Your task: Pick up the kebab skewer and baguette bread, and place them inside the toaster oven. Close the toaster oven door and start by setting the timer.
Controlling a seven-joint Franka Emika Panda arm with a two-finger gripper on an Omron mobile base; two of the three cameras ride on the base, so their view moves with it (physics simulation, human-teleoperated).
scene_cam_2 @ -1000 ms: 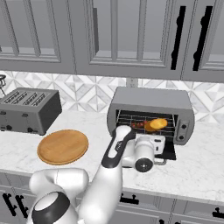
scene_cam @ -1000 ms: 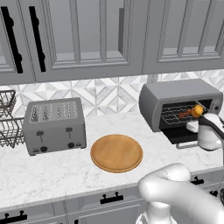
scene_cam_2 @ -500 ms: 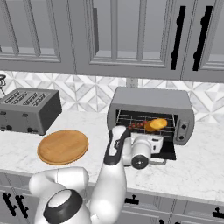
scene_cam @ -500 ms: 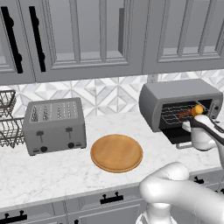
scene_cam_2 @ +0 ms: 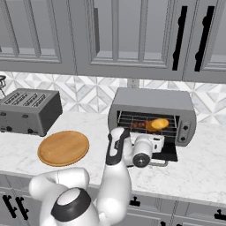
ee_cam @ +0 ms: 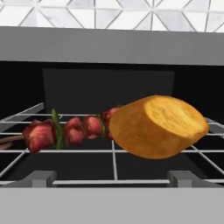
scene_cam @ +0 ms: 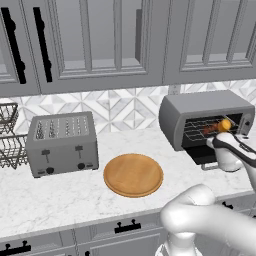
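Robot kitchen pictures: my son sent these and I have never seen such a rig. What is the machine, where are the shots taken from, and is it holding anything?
It is a white robot arm in a rendered kitchen. Two pictures come from cameras behind it, left and right, looking over the counter. The third looks out from the hand itself, straight into the open toaster oven. On its rack lie the kebab skewer and the baguette, which overlaps the skewer's end. On the counter stand a slotted toaster and a round wooden board. The gripper is open and holds nothing. The oven door hangs open.
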